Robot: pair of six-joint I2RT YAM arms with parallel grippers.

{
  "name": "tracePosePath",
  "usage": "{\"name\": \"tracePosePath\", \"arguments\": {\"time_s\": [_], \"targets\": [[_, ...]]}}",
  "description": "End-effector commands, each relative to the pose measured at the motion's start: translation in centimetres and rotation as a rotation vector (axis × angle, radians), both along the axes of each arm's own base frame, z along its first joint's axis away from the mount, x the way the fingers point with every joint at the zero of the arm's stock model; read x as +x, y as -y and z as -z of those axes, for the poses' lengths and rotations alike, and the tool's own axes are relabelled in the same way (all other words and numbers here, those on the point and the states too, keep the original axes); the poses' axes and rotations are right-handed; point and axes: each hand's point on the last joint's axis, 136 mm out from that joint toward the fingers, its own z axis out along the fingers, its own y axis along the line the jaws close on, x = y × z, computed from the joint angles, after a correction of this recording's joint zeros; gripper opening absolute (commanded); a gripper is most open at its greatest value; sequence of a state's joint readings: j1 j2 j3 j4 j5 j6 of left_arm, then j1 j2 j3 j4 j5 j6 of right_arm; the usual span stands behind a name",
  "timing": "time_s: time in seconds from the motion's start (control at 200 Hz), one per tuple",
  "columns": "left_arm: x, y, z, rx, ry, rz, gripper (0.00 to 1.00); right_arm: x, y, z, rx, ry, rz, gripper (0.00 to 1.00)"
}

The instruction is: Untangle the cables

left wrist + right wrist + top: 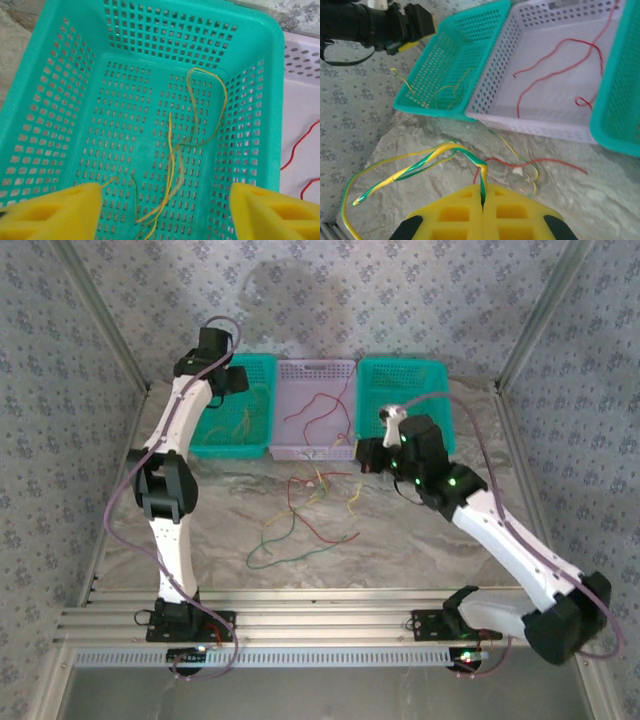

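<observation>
**Placement.** Three baskets stood in a row at 12 o'clock on the table (400, 550): a teal basket (262, 358) toward 11 o'clock, a lilac basket (320, 368) in the middle, and a second teal basket (400, 370) toward 1 o'clock. The yellow cables (172, 160) lay in the 11 o'clock basket and the red cables (560, 70) in the lilac one. This layout suggested sorting by colour, one basket per colour.

**Left hand.** The left hand (162, 215) hung directly over the 11 o'clock basket, its fingers wide apart and holding nothing. The yellow cables lay loose on the basket floor below it.

**Right hand.** The right hand (482, 192) was fully closed on a green-and-yellow cable (430, 160). It hovered above the table just at 6 o'clock of the lilac basket. The raised grip probably served to draw this strand clear of the rest.

**Cable condition.** The remaining tangle (300, 520) lay at the table centre. It consisted of thin red, green and yellow strands, crossing in loose loops. The held cable was limp and striped, arching from the fingers toward 9 o'clock with its free end drooping.
</observation>
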State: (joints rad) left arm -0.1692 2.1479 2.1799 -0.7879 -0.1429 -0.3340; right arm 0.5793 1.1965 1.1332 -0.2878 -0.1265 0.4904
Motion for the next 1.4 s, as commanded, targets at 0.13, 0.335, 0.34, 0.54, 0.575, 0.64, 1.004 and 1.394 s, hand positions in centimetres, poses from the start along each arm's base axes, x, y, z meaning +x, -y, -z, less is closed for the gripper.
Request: {"name": "tracePosePath", "arguments": {"time_s": [0.13,0.335,0.34,0.54,0.575,0.64,1.004,1.394], "targets": [[-5.5,-0.8,-14.2,-0.111,0.283,-0.010,0.88,4.8,-5.5,-4.8,0.000,0.053,-0.101,0.00],[-12.6,-2.4,-19.2,-0.176,0.459,-0.053,1.00,9.8,-11.1,-3.4,-0.022,0.012,-0.144,0.00],[-12.8,-2.4,-19.1,-0.178,0.458,-0.053,0.99,10.0,-11.3,-3.4,-0.021,0.012,-0.146,0.00],[-19.1,-3.8,-17.5,-0.219,0.472,-0.113,1.00,14.2,-16.8,-0.8,-0.013,-0.057,-0.210,0.00],[-20.1,-4.2,-16.9,-0.227,0.471,-0.131,1.00,14.7,-17.6,-0.3,-0.022,-0.056,-0.218,0.00],[-21.9,-4.5,-15.5,-0.248,0.454,-0.149,1.00,15.7,-19.1,0.7,-0.035,-0.048,-0.240,0.00],[-29.9,-6.7,-8.2,-0.180,0.377,-0.196,1.00,19.9,-24.9,8.9,0.021,-0.039,-0.267,0.00],[-31.0,-6.6,-8.0,-0.182,0.392,-0.172,1.00,19.4,-29.1,13.3,0.063,-0.039,-0.267,0.00]]}}
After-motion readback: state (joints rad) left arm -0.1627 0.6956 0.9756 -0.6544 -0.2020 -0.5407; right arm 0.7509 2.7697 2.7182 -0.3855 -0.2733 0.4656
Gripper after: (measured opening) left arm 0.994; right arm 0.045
